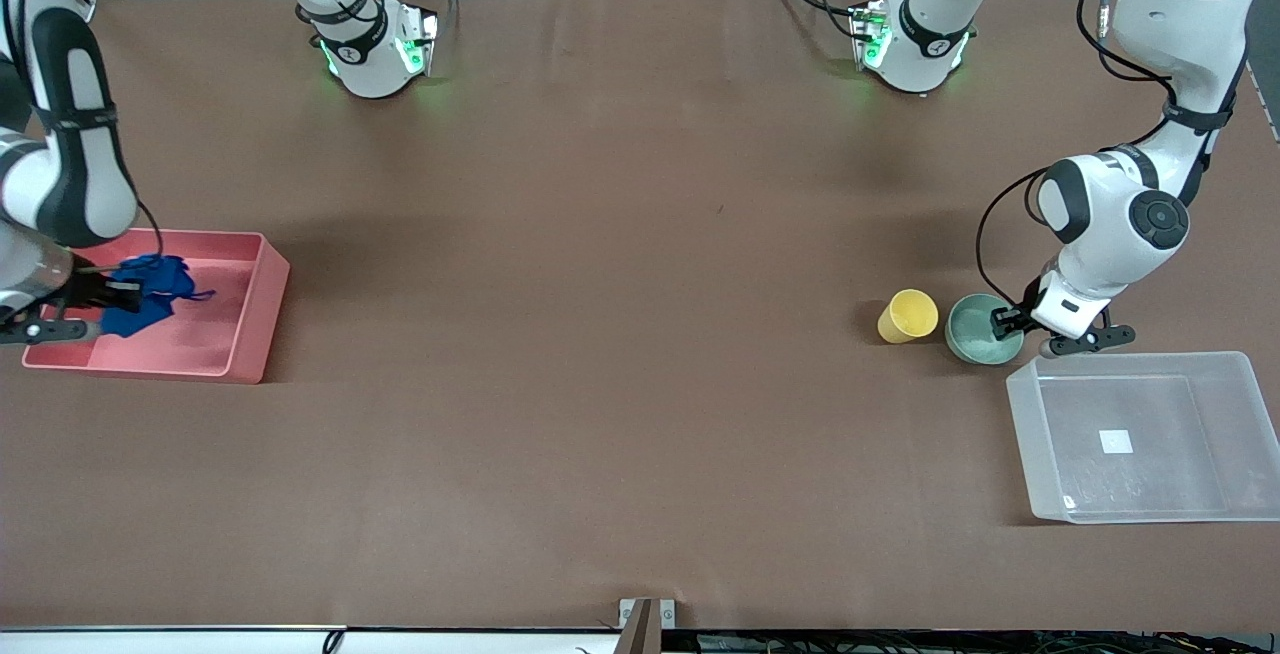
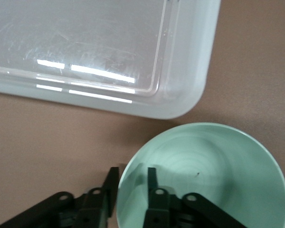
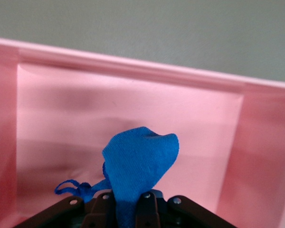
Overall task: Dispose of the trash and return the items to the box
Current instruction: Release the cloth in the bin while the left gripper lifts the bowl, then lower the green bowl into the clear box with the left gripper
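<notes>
Fingers of the left gripper straddle the rim of the green bowl, one finger inside it and the other outside against its wall, closing on the rim while the bowl sits on the bench. Fingers of the right gripper are clenched on the blue rag, which bunches up from between them over the pink bin. By size, the brown bench comes first, spanning the whole scene. Next is the clear box, at the left arm's end of the bench and nearer the front camera than the bowl, with a white square sticker on its bottom; one rounded corner of it lies just beside the bowl in the left wrist view. The pink bin follows, at the right arm's end of the bench, its floor showing under the rag. The rag hangs above that floor with a loose thread trailing from it. The green bowl stands upright near the box, and the yellow cup stands upright just beside the bowl, toward the right arm's end.
</notes>
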Available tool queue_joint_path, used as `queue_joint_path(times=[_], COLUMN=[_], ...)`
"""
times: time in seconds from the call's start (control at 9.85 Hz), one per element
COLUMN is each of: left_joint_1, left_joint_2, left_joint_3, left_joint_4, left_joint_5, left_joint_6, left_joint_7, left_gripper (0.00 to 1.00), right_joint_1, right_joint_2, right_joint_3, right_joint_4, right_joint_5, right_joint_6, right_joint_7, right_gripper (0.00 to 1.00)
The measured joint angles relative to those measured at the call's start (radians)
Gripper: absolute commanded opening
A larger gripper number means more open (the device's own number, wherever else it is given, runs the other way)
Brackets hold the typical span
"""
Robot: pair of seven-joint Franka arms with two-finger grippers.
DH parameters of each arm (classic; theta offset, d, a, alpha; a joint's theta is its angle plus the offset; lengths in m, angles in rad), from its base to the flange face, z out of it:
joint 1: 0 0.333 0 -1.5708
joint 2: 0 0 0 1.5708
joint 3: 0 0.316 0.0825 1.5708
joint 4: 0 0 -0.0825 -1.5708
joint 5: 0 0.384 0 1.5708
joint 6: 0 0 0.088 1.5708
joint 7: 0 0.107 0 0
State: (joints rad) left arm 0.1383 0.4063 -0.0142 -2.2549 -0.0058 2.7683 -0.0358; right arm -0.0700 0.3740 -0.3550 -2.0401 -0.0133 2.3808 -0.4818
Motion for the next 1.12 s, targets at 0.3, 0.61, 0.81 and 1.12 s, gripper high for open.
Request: queue_joint_path(times=[0.3,0.61,0.81,1.12], left_joint_1=[0.000,-0.001,-0.006,-0.011], left_joint_2=[-0.059,-0.219,-0.306,-0.228], left_joint_3=[-0.012,-0.034,-0.042,-0.044], left_joint_4=[-0.001,0.010,0.090,0.347], left_joint_5=[0.000,0.000,0.000,0.000], left_joint_6=[-0.029,-0.222,-0.382,-0.512], left_joint_7=[0.000,0.000,0.003,0.049], left_gripper=[0.00,0.00,0.00,0.00], right_joint_1=[0.001,0.014,0.016,0.016], right_joint_2=[0.027,-0.054,-0.218,-0.414], right_joint_3=[0.002,0.005,0.027,0.133], right_joint_4=[-0.025,0.009,0.071,0.124], right_joint_5=[0.010,0.071,0.113,0.106], right_joint_6=[0.049,-0.014,-0.243,-0.473], right_joint_7=[-0.001,0.000,0.050,0.262], right_gripper=[1.00,1.00,1.00,1.00])
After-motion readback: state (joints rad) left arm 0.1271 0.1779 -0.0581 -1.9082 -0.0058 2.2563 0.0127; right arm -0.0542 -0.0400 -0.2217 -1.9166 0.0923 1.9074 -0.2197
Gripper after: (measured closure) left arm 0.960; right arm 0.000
